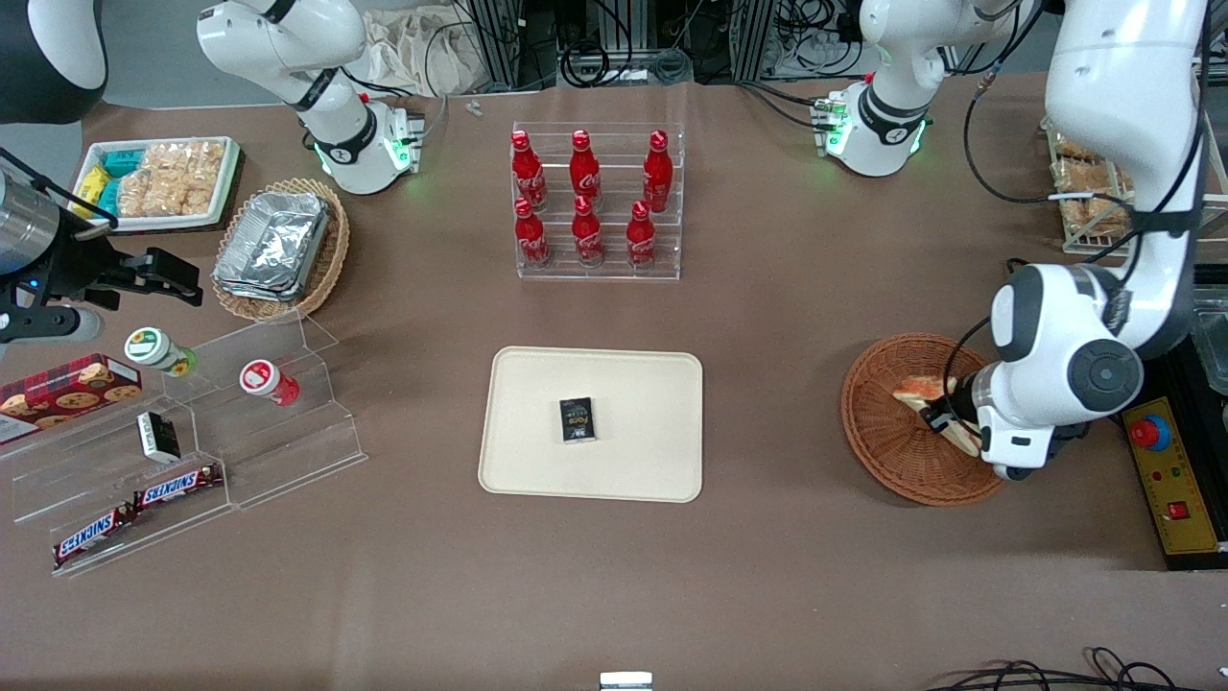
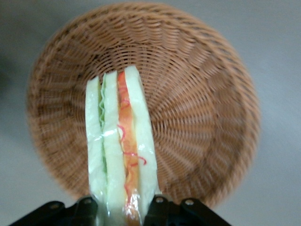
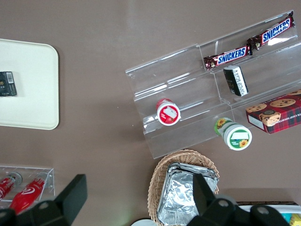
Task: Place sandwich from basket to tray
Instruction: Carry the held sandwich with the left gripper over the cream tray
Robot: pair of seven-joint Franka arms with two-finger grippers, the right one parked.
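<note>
"SNICKERS" reads in blue letters on two brown candy bars (image 3: 248, 43) lying end to end on the clear acrylic step shelf (image 1: 278, 432). The red bottles (image 1: 585, 197) in the clear rack carry white Coca-Cola script. Other labels are unreadable.

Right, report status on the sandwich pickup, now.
Gripper shut on sandwich, over the basket. Sandwich not yet at tray. Small black box sits mid-tray; bare tray around it.
</note>
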